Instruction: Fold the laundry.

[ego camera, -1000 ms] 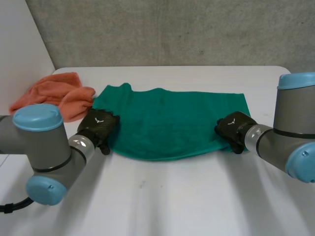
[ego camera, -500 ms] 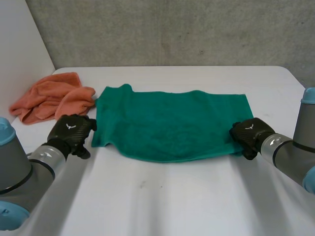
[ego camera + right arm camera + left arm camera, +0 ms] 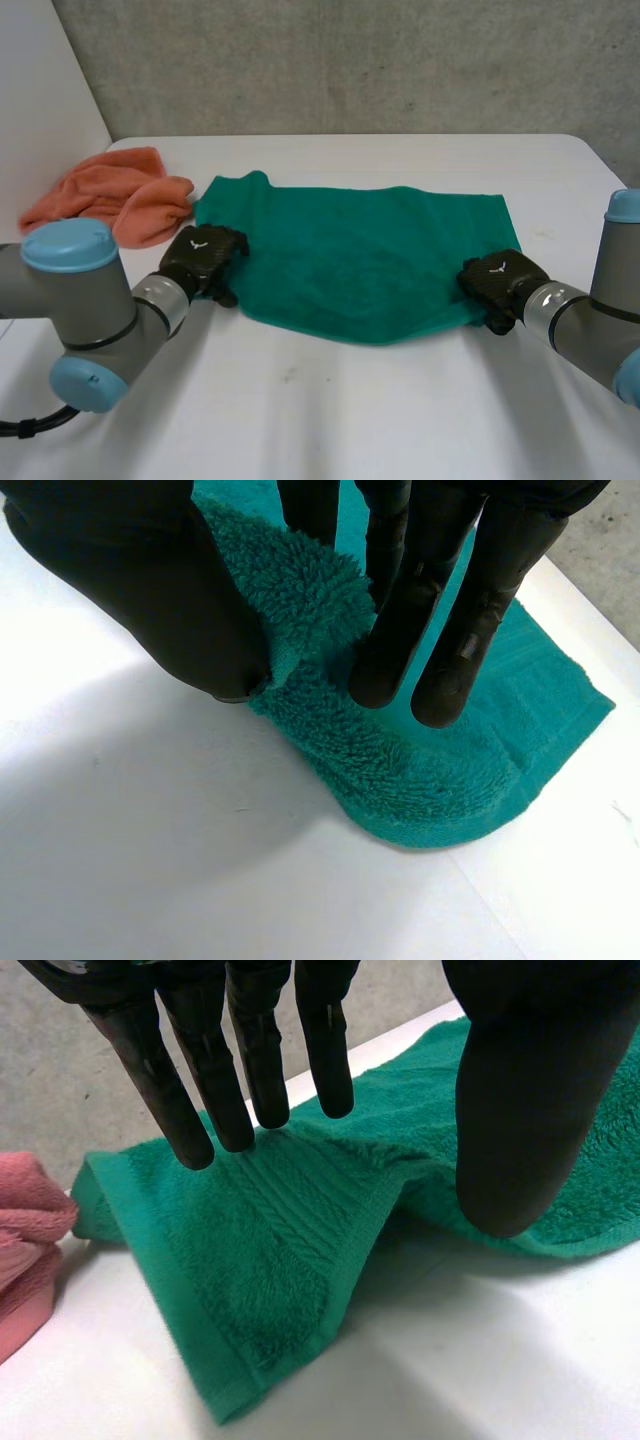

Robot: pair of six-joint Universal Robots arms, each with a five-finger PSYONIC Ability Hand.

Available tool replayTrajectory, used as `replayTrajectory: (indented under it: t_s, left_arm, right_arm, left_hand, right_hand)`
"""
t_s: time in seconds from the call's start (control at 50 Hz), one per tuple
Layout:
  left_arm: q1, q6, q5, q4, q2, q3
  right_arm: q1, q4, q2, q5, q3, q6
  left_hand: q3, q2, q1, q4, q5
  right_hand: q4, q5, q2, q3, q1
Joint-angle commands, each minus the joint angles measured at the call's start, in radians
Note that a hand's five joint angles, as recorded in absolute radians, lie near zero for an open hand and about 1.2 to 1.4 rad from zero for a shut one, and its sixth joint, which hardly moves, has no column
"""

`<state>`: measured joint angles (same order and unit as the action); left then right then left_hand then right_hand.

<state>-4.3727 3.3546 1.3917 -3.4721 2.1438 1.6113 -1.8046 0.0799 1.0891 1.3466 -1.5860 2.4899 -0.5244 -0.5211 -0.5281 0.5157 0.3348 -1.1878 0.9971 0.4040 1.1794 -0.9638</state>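
- Towel [image 3: 360, 250], green and fluffy, lay spread flat across the middle of a white table [image 3: 350, 410]. It was wider than it was deep, and its near edge bowed toward the robot.
- The left hand [image 3: 205, 255] sat at the towel's near left corner, on the cloth's edge.
- From the left wrist, that hand [image 3: 520, 1110] was wide open. Its fingers [image 3: 250, 1060] were straight and set well apart from the thumb. The fingertips were just above the towel [image 3: 260, 1290], whose edge rose in a ripple between fingers and thumb. The hand gripped nothing.
- The right hand [image 3: 500, 280] sat at the towel's near right corner.
- From the right wrist, that hand [image 3: 130, 580] pinched a bunched lump of towel [image 3: 440, 780] between its thumb and its fingers [image 3: 400, 630]. Beneath the fingertips, the rest of the corner lay curled on the table.
- An orange cloth [image 3: 110, 200] lay crumpled at the far left of the table, just beside the towel's left end. I could not tell whether the two touched. It also showed past the left hand's fingertips [image 3: 25, 1250].
- A grey concrete wall [image 3: 350, 60] stood behind the table.
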Motion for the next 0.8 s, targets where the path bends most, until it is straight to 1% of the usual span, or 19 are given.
replayTrajectory:
  t_s: [0.02,0.1,0.2,0.34,0.48,0.7,0.78,0.8]
  left_arm:
    - [0.019,0.008,0.007,-0.001,0.068,-0.086]
    - [0.019,0.011,0.032,0.001,0.099,-0.122]
    - [0.019,0.017,0.053,0.008,0.107,-0.131]
    - [0.021,0.020,0.050,0.054,0.073,-0.091]
    - [0.016,0.019,0.041,0.054,0.008,-0.016]
    - [-0.014,0.022,0.043,0.041,0.031,-0.044]
    - [-0.015,0.051,0.043,0.022,0.067,-0.068]
    - [-0.015,0.075,0.044,0.019,0.074,-0.076]
  right_arm:
    - [-0.001,0.000,0.000,-0.001,-0.009,0.000]
    - [0.002,0.000,0.000,-0.001,-0.012,0.000]
    - [0.007,-0.005,0.000,-0.001,-0.012,0.000]
    - [0.010,-0.006,0.001,0.000,-0.006,-0.005]
    - [0.010,-0.006,0.002,0.000,-0.005,-0.005]
    - [0.005,-0.005,0.002,0.000,-0.008,-0.005]
    - [0.007,-0.005,0.002,0.000,-0.008,-0.005]
    - [0.008,-0.005,0.002,0.000,-0.006,-0.005]
  left_hand:
    - [-0.120,-0.124,-0.117,0.129,0.135]
    - [-0.173,-0.177,-0.170,0.182,0.188]
    - [-0.171,-0.174,-0.167,0.179,0.186]
    - [-0.159,-0.162,-0.155,0.168,0.174]
    - [-0.150,-0.153,-0.146,0.159,0.165]
    - [-0.150,-0.153,-0.146,0.159,0.165]
    - [-0.153,-0.156,-0.149,0.162,0.168]
    - [-0.153,-0.156,-0.149,0.162,0.168]
  right_hand:
    - [-0.208,0.225,0.992,0.217,-0.432]
    - [-0.208,0.225,0.992,0.217,-0.432]
    - [-0.208,0.225,0.992,0.217,-0.432]
    - [-0.208,0.225,0.992,0.217,-0.432]
    - [-0.208,0.225,0.992,0.217,-0.432]
    - [-0.208,0.225,0.992,0.217,-0.432]
    - [-0.208,0.225,0.992,0.217,-0.432]
    - [-0.208,0.225,0.992,0.217,-0.432]
